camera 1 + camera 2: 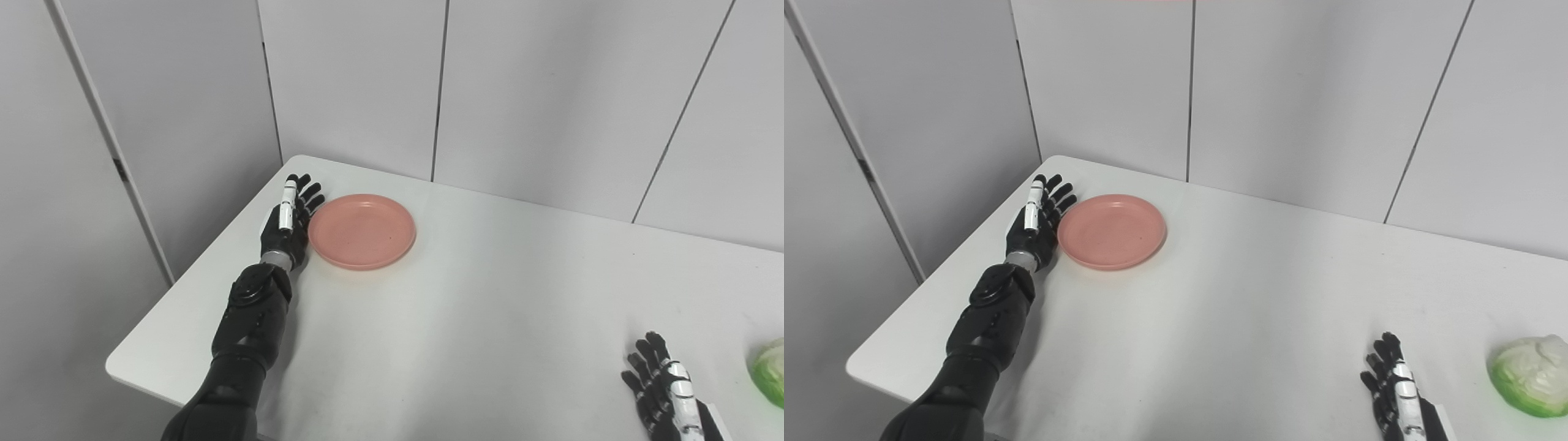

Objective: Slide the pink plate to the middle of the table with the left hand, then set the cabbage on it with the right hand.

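So the pink plate (362, 231) is sitting way over toward the far left corner of the white table (465, 318), nowhere near the middle. The left hand (288, 223) is parked right against the plate's left edge, fingers stretched out straight and spread a bit, holding nothing. It looks like the side of the palm is touching the rim, or as good as touching; hard to say for sure from either eye view. The black forearm runs back from it along the left side of the table.

The cabbage (1528, 375) is on the opposite side, near the right front edge, pale green and white, lying on the tabletop by itself. The right hand (1393, 392) rests low at the front of the table just to the left of the cabbage, with a clear gap between them. Its fingers are extended and apart too, gripping nothing.

Between the plate and the cabbage it's just bare tabletop, so nothing sits in the path across the middle. Behind the table are plain grey wall panels (551, 92) with vertical seams, close to the far edge.
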Robot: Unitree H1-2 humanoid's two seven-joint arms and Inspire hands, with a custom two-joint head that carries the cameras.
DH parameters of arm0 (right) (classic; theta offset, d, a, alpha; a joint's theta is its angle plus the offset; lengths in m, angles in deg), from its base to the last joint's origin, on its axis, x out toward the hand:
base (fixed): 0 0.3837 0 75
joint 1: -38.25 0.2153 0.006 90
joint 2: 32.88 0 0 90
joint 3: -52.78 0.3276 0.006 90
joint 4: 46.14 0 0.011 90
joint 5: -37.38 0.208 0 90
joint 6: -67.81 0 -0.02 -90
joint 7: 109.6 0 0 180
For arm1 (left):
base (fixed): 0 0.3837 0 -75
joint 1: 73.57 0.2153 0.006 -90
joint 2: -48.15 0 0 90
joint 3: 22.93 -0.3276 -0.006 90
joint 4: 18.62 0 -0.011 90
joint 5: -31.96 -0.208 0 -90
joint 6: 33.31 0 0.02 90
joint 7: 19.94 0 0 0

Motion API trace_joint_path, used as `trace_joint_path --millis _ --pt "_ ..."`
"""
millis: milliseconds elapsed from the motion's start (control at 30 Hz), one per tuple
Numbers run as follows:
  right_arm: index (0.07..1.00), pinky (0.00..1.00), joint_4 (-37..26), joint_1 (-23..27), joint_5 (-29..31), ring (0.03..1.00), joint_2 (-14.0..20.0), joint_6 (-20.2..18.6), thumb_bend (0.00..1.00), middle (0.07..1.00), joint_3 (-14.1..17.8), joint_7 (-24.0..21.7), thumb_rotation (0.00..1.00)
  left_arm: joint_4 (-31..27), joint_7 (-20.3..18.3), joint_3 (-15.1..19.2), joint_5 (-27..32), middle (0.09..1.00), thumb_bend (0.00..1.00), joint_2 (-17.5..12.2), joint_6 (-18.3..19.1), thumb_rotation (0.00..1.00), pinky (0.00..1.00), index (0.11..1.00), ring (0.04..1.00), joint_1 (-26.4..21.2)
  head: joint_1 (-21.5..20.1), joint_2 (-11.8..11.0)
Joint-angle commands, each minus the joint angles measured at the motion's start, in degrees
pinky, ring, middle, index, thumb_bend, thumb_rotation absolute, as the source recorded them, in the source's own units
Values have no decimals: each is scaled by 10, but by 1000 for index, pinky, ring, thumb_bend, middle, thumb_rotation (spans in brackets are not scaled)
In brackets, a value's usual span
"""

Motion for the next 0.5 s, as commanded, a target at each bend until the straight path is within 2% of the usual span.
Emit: trace_joint_path --millis 0,300,467 --pt "1000 1000 -13 5 -3 1000 -3 0 243 1000 -2 0 1000 10 -6 -4 10 889 428 14 35 1000 873 878 893 5 -8 1" --pt "1000 1000 -4 5 -5 1000 -9 7 303 1000 -5 -1 1000 -11 -29 -18 12 895 431 26 45 1000 870 880 895 10 -33 8" --pt "1000 1000 2 7 -10 1000 -13 16 314 1000 -7 2 1000 -45 -29 -28 13 896 432 44 63 1000 876 882 898 16 -49 15"
